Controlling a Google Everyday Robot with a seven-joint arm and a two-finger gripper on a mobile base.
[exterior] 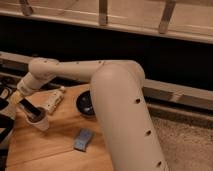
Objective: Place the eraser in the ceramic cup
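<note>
At the table's left edge, my gripper hangs at the mouth of the cup, placed there, I judge, to drop the eraser in. Whether it holds anything I cannot tell, and I see no certain eraser. Outward lie one cup, one bowl, one white block and one blue pad.

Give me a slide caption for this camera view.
Robot arm reaches over a wooden table, gripper at the mouth of the white ceramic cup; black bowl and blue-grey block lie nearby.
</note>
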